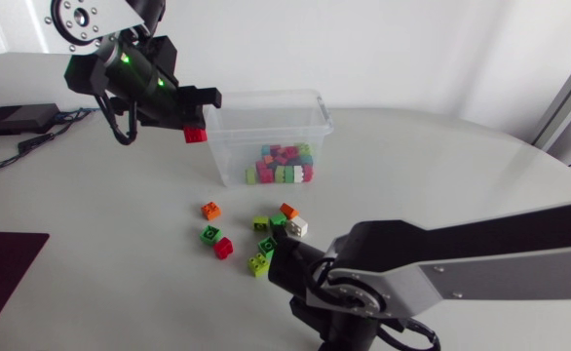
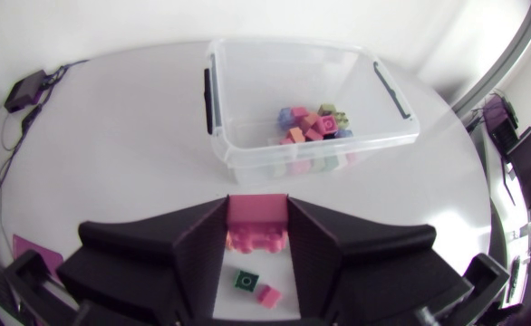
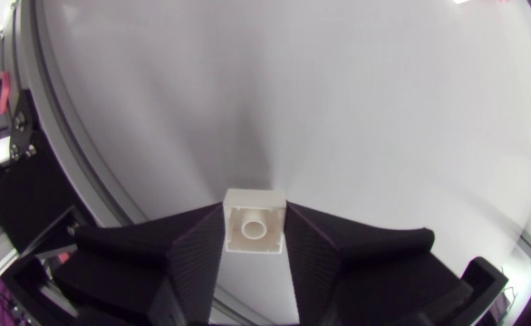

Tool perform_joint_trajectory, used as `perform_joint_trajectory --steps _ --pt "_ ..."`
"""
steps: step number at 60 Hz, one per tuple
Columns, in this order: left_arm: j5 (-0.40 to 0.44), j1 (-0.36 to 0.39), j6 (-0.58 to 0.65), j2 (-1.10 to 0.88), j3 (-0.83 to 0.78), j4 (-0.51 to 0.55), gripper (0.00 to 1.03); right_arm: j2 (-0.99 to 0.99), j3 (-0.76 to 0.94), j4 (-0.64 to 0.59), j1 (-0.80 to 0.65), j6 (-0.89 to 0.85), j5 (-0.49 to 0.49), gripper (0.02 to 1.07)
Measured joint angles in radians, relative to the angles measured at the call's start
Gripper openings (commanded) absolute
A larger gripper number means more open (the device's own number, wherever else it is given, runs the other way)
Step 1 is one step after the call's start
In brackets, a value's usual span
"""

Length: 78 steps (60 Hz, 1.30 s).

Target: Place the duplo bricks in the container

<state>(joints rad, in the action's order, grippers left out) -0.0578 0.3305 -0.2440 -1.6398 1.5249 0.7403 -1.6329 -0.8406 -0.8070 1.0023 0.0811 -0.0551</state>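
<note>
Container (image 1: 310, 107) was open on top, no lid, so entry from above was free. Its pile of bricks (image 1: 284, 164) sat against the near wall; the far part of the floor was bare. Left hand (image 1: 196, 132), clamping a red brick (image 1: 195, 135), hung just outside the left rim, with the rim wall between it and the inside. A bare strip of table (image 1: 120, 224) ran between the container and the loose bricks (image 1: 210, 210). Those were tightly clustered, with little room for fingers between them. Right hand (image 1: 290, 239), gripping a white brick (image 1: 297, 227), was over bare table at the near edge, away from that cluster. Right arm (image 1: 480, 268) blocked the near-right side. On the left were a black box (image 1: 18, 118) and a dark mat (image 1: 3, 258).
</note>
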Motion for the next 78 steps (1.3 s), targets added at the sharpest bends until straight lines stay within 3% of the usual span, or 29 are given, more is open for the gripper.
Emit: perform_joint_trajectory --steps 17,32,36,37,38,40,43,46,57,65,70,78 --pt "-0.023 0.008 -0.011 -0.095 0.059 -0.156 0.03 0.23 -0.085 -0.122 -0.223 -0.074 0.047 0.34" --pt "-0.03 0.008 -0.016 -0.238 0.134 -0.256 0.05 0.262 -0.24 -0.137 -0.286 -0.09 0.056 0.34" --pt "-0.03 0.008 -0.016 -0.254 0.146 -0.305 0.28 0.262 -0.254 -0.138 -0.29 -0.09 0.056 0.35" --pt "-0.03 0.008 -0.016 -0.258 0.151 -0.313 0.46 0.262 -0.257 -0.138 -0.29 -0.09 0.056 0.35" --pt "-0.03 0.008 -0.016 -0.262 0.156 -0.319 0.48 0.262 -0.26 -0.138 -0.291 -0.09 0.056 0.35" --pt "-0.03 0.008 -0.015 -0.269 0.167 -0.332 0.73 0.262 -0.265 -0.137 -0.293 -0.09 0.056 0.36" --pt "-0.031 0.006 -0.015 -0.281 0.186 -0.345 0.9 0.262 -0.269 -0.136 -0.3 -0.09 0.056 0.36" --pt "-0.031 0.006 -0.014 -0.288 0.199 -0.353 0.97 0.262 -0.278 -0.133 -0.314 -0.091 0.056 0.36" --pt "-0.034 0.005 0.037 -0.286 0.199 -0.357 0.97 0.261 -0.352 -0.054 -0.379 -0.099 0.085 0.36" --pt "-0.029 -0.003 0.277 -0.217 0.102 -0.365 0.98 0.254 -0.421 0.053 -0.401 -0.113 0.129 0.36" --pt "0.045 -0.012 0.465 -0.155 0.035 -0.34 0.98 0.234 -0.443 0.124 -0.409 -0.12 0.145 0.36" --pt "0.193 -0.035 0.598 -0.017 -0.09 -0.284 0.98 0.175 -0.46 0.214 -0.428 -0.132 0.157 0.36"
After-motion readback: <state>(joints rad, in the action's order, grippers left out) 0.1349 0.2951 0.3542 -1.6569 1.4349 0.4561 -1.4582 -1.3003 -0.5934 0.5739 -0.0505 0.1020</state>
